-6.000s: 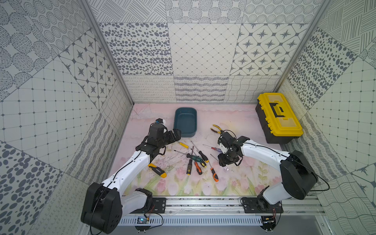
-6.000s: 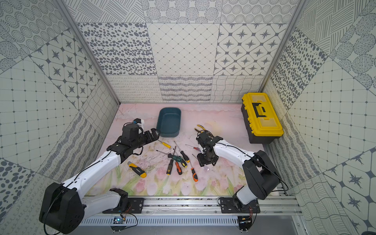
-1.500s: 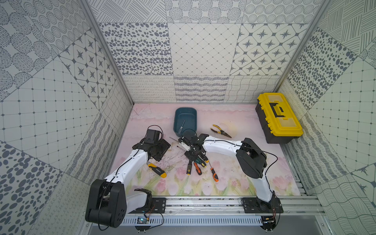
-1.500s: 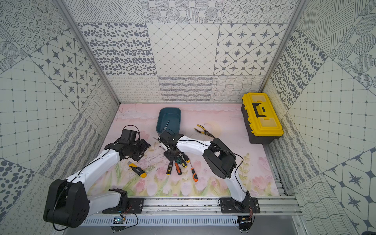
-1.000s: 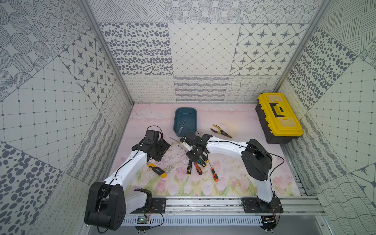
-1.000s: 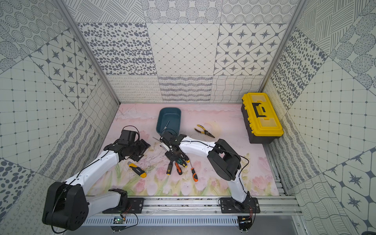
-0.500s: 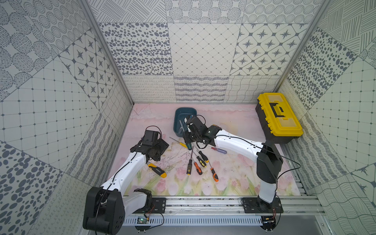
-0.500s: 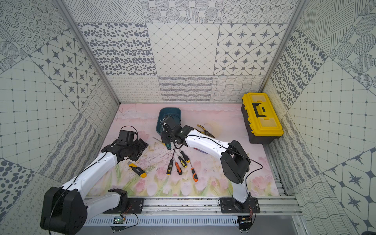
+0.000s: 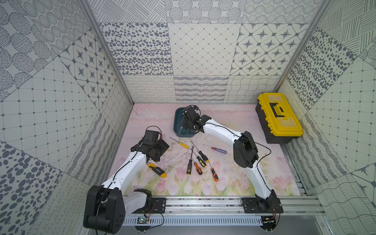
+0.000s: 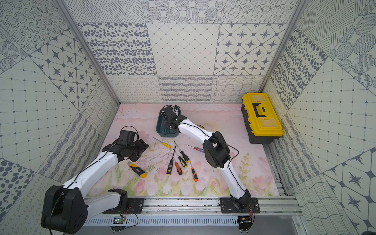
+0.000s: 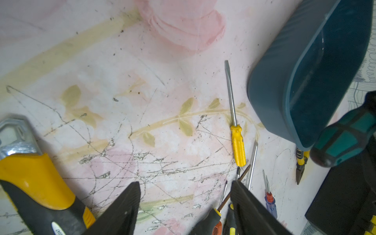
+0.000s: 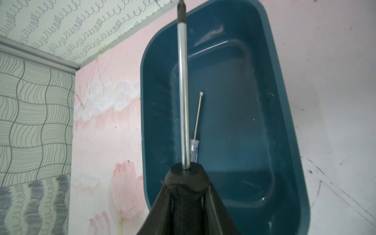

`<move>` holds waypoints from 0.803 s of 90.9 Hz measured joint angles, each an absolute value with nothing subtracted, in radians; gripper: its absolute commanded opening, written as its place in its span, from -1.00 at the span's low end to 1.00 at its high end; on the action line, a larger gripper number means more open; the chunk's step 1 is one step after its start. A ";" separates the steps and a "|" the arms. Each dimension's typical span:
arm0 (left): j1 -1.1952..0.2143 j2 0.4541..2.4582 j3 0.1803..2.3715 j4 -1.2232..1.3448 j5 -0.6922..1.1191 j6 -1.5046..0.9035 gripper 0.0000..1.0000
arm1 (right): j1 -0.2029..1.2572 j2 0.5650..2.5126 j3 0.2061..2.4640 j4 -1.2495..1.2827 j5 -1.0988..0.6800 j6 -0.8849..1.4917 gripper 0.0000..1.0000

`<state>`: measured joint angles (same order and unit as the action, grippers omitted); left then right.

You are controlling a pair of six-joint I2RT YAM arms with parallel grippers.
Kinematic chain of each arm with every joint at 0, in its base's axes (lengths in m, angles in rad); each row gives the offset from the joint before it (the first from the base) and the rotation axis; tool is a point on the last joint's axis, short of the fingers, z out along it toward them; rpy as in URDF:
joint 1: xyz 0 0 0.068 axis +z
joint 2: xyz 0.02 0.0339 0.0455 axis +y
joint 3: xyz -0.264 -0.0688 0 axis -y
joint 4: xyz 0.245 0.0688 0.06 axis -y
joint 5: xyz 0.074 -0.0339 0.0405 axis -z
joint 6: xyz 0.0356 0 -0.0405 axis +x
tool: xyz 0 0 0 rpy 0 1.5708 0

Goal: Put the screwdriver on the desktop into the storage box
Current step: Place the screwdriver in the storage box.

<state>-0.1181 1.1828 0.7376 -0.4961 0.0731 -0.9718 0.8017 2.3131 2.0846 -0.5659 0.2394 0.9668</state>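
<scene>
1. My right gripper point(image 12: 186, 183) is clenched on a teal-handled screwdriver point(image 12: 183, 91), its shaft over the storage box point(image 9: 176, 122), near the middle of a top view.
2. A thin clear-handled screwdriver point(image 12: 194, 146) lies inside the box.
3. My left gripper point(image 11: 185, 183) is spread, holding nothing, above the desktop point(image 9: 234, 116).

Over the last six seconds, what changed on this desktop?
The right gripper took the teal-handled screwdriver off the desktop and carried it over the storage box, still gripped. The left gripper drew back from the box, open. A clear-handled screwdriver now lies in the box. The yellow toolbox and utility knife stayed put.
</scene>
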 measured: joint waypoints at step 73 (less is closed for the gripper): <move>-0.256 1.403 0.848 -0.509 0.081 -1.058 0.15 | 0.789 2.552 2.408 -0.760 0.350 0.937 -0.09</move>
